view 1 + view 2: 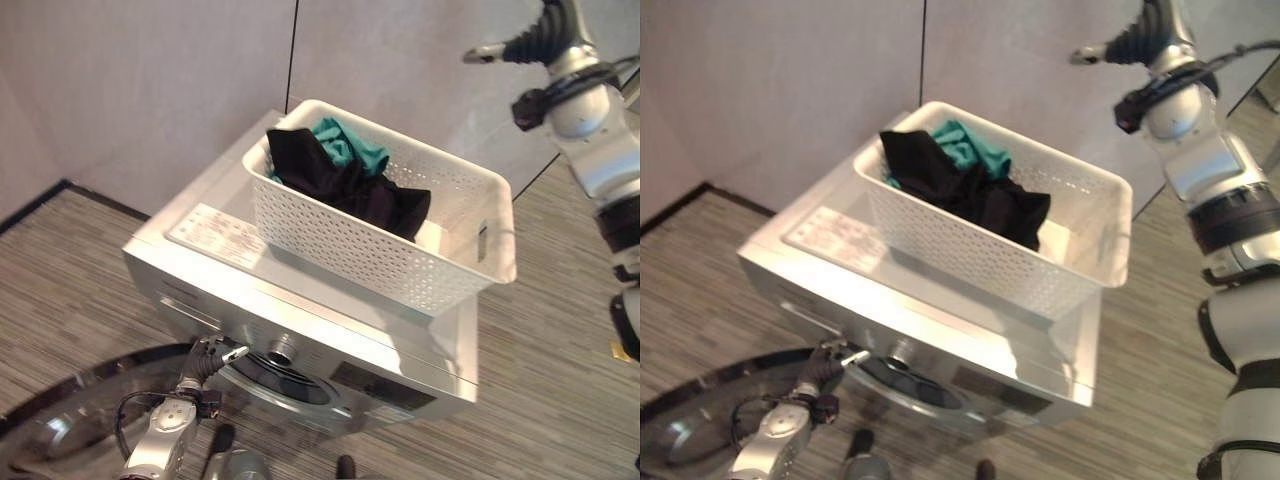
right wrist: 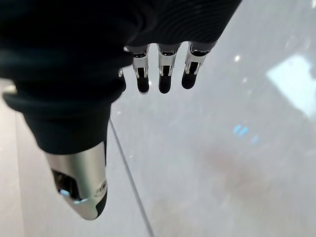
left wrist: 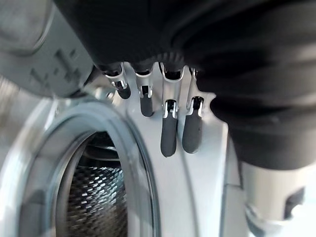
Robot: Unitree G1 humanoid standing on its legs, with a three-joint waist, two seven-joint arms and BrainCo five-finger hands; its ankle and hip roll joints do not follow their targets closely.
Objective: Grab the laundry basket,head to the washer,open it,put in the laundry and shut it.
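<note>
A white perforated laundry basket (image 1: 380,265) stands on top of the silver front-loading washer (image 1: 330,305). Black clothes (image 1: 350,185) and a teal garment (image 1: 345,140) lie heaped in it. The washer's round glass door (image 1: 60,420) hangs swung open at the lower left, and the drum (image 3: 94,197) shows through the opening. My left hand (image 1: 205,358) is low at the washer's front, just beside the opening's rim, its fingers (image 3: 168,133) relaxed and holding nothing. My right hand (image 1: 540,35) is raised high to the right of the basket, near the wall, open and empty.
The washer stands in a corner against pale wall panels (image 1: 150,90). A control knob (image 1: 283,349) sits on its front above the opening. Striped grey floor (image 1: 560,330) spreads to both sides of the machine.
</note>
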